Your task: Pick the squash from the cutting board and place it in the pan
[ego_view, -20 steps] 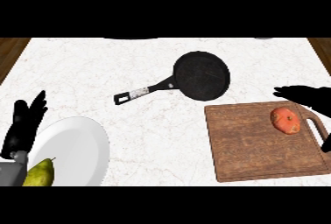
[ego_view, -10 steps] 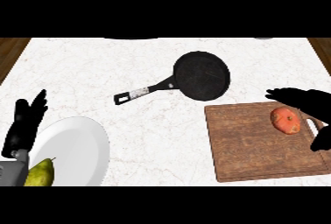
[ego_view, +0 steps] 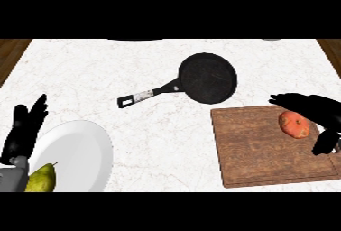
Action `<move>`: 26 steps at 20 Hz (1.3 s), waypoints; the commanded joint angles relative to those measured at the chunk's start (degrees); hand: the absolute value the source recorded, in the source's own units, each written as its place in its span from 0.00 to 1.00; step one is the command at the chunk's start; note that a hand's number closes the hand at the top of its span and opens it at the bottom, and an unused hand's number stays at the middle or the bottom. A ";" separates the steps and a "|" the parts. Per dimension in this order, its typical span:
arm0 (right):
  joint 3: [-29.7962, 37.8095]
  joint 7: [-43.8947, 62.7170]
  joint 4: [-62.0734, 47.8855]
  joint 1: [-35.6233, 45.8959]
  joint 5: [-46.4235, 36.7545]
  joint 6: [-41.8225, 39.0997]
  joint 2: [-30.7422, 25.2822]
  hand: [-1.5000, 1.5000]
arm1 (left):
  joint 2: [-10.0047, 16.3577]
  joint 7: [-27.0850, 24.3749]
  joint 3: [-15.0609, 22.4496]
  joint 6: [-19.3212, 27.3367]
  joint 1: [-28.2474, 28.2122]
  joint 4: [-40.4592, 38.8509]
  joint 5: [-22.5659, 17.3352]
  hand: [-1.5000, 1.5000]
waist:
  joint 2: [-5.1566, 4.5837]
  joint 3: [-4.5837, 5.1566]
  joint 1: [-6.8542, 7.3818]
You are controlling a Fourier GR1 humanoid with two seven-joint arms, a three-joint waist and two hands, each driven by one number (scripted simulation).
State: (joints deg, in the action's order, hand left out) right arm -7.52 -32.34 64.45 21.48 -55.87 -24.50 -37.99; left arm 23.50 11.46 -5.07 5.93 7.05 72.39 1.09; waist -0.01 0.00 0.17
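At the left edge, left hand point(ego_view: 23, 131) resting open, fingers up, beside white plate point(ego_view: 80, 149) holding pear point(ego_view: 41, 178); frying pan point(ego_view: 208, 77) far, centre; squash point(ego_view: 296, 124) on right cutting board point(ego_view: 260, 153), ungripped between open right hand point(ego_view: 313, 108) fingers and thumb.

White marbled counter point(ego_view: 100, 67) — brown wooden floor point(ego_view: 12, 54) at both sides.

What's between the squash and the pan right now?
Head view: only bare cutting board and a strip of counter separate squash from pan; the right robot hand hovers beside the squash.
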 commanded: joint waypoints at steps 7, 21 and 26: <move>0.89 -7.98 -8.78 2.96 -6.63 6.63 0.60 1.00 | -0.93 2.50 -0.94 -1.30 -2.62 5.90 2.19 0.50 | -0.02 -0.03 0.35; 13.21 21.23 -11.61 -3.78 -7.02 12.13 11.20 1.00 | -1.86 3.55 -4.19 -0.47 -2.79 3.11 2.43 0.50 | 1.68 0.34 -4.93; 21.76 39.14 -8.94 -9.07 -4.26 17.59 17.25 1.00 | -1.39 3.30 -5.66 1.28 -4.43 2.92 2.96 0.50 | 2.61 0.58 -8.35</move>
State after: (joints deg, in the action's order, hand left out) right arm 9.41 -6.31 55.03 17.50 -60.78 -9.33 -24.79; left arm 21.79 14.70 -9.56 6.18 3.82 75.37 4.03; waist 2.46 1.12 -5.56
